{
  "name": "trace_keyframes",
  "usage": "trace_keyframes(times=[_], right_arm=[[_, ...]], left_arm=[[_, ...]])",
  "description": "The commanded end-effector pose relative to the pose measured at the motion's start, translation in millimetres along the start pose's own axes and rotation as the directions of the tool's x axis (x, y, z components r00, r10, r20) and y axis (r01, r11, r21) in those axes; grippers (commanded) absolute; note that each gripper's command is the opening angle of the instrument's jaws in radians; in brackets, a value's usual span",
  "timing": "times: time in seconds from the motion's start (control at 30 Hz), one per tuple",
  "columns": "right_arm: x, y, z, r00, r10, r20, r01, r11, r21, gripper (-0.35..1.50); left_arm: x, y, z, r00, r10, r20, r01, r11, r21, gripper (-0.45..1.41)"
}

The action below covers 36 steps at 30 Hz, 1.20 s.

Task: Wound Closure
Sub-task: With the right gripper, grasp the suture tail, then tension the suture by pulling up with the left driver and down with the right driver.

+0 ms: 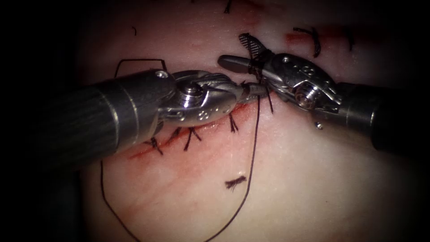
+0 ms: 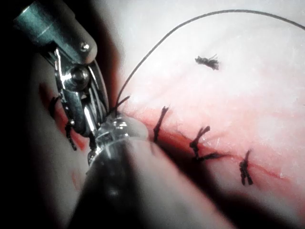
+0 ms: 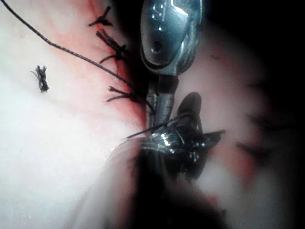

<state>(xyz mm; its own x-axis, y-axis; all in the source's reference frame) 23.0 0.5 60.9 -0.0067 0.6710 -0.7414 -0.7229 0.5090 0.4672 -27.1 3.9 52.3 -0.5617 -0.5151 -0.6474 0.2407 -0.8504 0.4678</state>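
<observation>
Tissue (image 1: 313, 179): pale pink, almost white in patches
Cut (image 1: 179, 136): dark red line
Red fluid (image 1: 148, 179): faint red streaks fanning over the pink below the cut
Thread (image 1: 253, 152): dark, near black
Stitches (image 1: 192, 136): black knots in a row across the red
Left tool (image 1: 251, 89): shiny silver jaws, dark grey ribbed shaft
Right tool (image 1: 239, 56): silver, 1 jaw face cross-hatched
Cut end of thread (image 1: 235, 182): dark brown, frayed

Frayed loose scrap of dark thread (image 1: 235, 182) lies alone on pale tissue (image 1: 313, 179), touching nothing else. Toward upper right, separate old stitch (image 1: 313, 39) sits on a faint reddish smear. Tiny stray fibre (image 1: 134, 30) at upper left. Small shiny speck (image 1: 318, 125) mid-right.
</observation>
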Motion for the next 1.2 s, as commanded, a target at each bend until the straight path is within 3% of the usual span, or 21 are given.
trace_keyframes(times=[0.03,0.07,0.1,0.33,0.53,0.93,1.1,1.2], right_arm=[[0.4,-0.1,0.5,1.000,-0.003,-0.013,0.003,1.000,0.007,-0.18],[0.4,-0.1,0.5,1.000,-0.003,-0.013,0.003,1.000,0.007,-0.18],[0.9,-0.1,0.1,0.998,-0.039,-0.039,0.040,0.999,0.013,-0.35],[1.5,-0.5,-0.7,0.991,-0.126,-0.048,0.127,0.992,0.020,-0.35],[0.5,-1.2,-0.9,0.990,-0.142,-0.020,0.142,0.990,0.023,-0.35],[1.1,-0.8,-1.7,0.982,-0.183,-0.041,0.184,0.982,0.031,-0.35],[2.2,-1.4,-4.7,0.974,-0.216,-0.063,0.219,0.975,0.038,-0.35],[2.0,-2.4,-7.9,0.970,-0.233,-0.067,0.237,0.970,0.048,-0.35]], left_arm=[[-0.1,-0.5,0.6,1.000,0.002,0.001,-0.002,1.000,0.004,-0.35],[-0.1,-0.5,0.6,1.000,0.002,0.001,-0.002,1.000,0.004,-0.35],[-0.1,-0.5,0.6,1.000,0.002,0.001,-0.002,1.000,0.004,-0.35],[0.1,-0.5,0.6,1.000,0.001,0.001,-0.001,1.000,0.004,-0.35],[0.2,-0.6,0.5,1.000,-0.001,0.000,0.001,1.000,0.003,-0.35],[0.3,-0.9,-0.1,1.000,-0.003,-0.003,0.003,1.000,0.001,-0.35],[-0.2,-1.3,-0.8,1.000,-0.005,0.006,0.005,1.000,0.004,-0.35],[-0.8,-1.3,-1.2,1.000,-0.021,0.012,0.021,1.000,0.006,-0.35]])
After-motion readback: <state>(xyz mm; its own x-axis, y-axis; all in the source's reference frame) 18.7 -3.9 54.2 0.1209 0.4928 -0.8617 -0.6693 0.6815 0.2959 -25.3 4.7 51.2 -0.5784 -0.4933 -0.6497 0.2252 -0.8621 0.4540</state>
